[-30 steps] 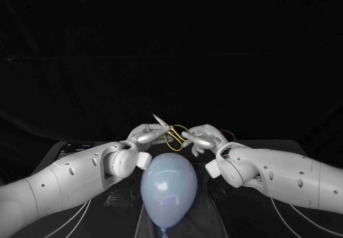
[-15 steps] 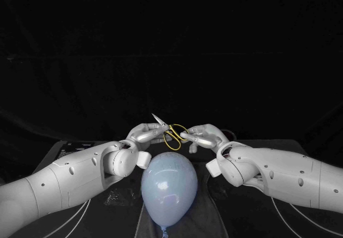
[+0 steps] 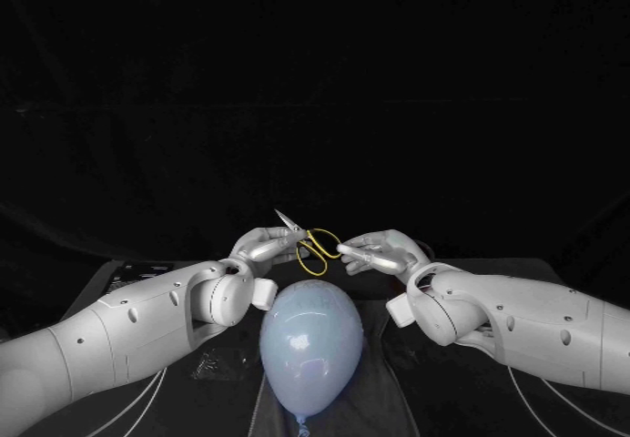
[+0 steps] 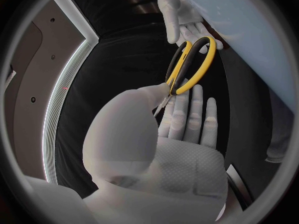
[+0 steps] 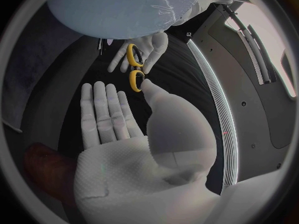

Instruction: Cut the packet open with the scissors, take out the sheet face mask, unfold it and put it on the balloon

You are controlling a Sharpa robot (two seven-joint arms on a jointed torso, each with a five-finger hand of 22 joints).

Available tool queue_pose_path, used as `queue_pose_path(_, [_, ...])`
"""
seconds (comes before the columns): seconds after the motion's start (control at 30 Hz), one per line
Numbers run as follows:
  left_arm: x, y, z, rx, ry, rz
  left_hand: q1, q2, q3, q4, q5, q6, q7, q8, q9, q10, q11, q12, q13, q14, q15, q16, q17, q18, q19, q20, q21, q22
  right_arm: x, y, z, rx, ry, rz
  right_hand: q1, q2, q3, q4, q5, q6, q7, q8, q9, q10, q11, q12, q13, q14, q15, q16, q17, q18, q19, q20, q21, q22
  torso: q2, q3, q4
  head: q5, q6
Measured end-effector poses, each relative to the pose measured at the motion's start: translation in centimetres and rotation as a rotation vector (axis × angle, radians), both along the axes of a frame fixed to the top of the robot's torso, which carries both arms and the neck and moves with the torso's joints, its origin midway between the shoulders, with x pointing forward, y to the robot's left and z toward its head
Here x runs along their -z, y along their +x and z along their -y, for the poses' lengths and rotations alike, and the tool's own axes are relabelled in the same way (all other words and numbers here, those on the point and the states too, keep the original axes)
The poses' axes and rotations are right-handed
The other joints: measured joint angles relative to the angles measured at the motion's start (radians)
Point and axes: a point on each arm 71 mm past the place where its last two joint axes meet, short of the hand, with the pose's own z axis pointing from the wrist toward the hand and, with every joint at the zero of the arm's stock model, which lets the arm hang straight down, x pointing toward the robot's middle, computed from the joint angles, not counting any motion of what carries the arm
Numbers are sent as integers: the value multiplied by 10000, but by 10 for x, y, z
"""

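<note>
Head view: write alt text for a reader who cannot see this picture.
Two silver robot hands meet just beyond a pale blue oval balloon. The left hand holds yellow-handled scissors with the blades pointing up, while the right hand touches their handle loops.

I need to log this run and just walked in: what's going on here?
The robot holds yellow-handled scissors up by the far end of a pale blue balloon. Its left hand pinches them near the blades, while the right hand touches a handle loop without gripping it. The blades are closed and nothing is being cut yet.
</note>
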Motion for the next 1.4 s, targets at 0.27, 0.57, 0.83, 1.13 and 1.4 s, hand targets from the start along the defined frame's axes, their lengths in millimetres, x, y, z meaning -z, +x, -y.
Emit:
queue_pose_path(0.27, [0, 7, -12, -1018, 239, 116, -221, -15, 218, -219, -18, -6, 0, 74, 1, 28, 28, -1, -1, -139, 64, -128, 17, -4, -365, 182, -112, -21, -16, 4, 20, 246, -267, 650, 612, 369, 22, -22, 0, 454, 113, -261, -11, 166, -161, -181, -11, 1470, -304, -438, 42, 8, 1318, -329, 133, -314, -3, 4, -9, 33, 40])
queue_pose_path(0.57, [-7, 17, -19, -1753, 386, 305, -336, -31, 220, -221, 17, -38, 5, 74, 8, 63, 64, -1, -1, -175, 30, -174, 31, -8, -400, 184, -121, -22, -53, 10, 25, -74, -1119, 2005, 1372, 89, 1195, -881, 484, 801, -49, -754, -192, 327, -502, -633, -13, 5430, -1146, 1292, 1341, -7, 3901, -1282, 2283, 726, 2, 3, -11, 6, 65])
queue_pose_path(0.83, [-14, 24, -18, -2104, 470, 459, -389, -84, 354, -357, 17, -42, 8, 74, 127, 62, 65, -2, -2, -211, 66, -209, 31, -11, -399, 184, -121, -21, -80, 2, -7, -1431, -2739, 3379, 999, -662, 2340, -1703, 1202, 809, -20, -1443, -361, 115, -451, -940, -12, 6029, -1084, 5109, 5180, -327, 4600, -1275, 6632, 4764, -1, 3, 1, 5, 97])
queue_pose_path(1.13, [-17, 28, -12, -2252, 530, 536, -448, -90, 353, -357, 13, -59, 23, 73, 145, 61, 66, -2, -2, -211, 66, -245, 41, -15, -359, 224, -120, -6, -91, -4, -48, -2057, -4822, 4311, 850, -801, 2126, -1824, 775, 537, -85, -1715, -390, -457, -435, -954, -11, 6228, -1058, 7349, 7869, -464, 5173, -1171, 8459, 6560, -4, -12, -5, 9, 170])
queue_pose_path(1.4, [-18, 28, -7, -2301, 563, 543, -462, -76, 352, -359, 6, -93, 27, 61, 282, 78, 85, -3, -3, -211, 66, -245, 54, -16, -337, 246, -120, 2, -90, 2, -72, -1610, -5956, 4420, 810, -760, 1999, -1810, 696, 495, -48, -1751, -393, -678, -392, -954, -10, 6260, -1023, 7545, 8100, -468, 5172, -1171, 8537, 6679, 10, -12, 8, 7, 229])
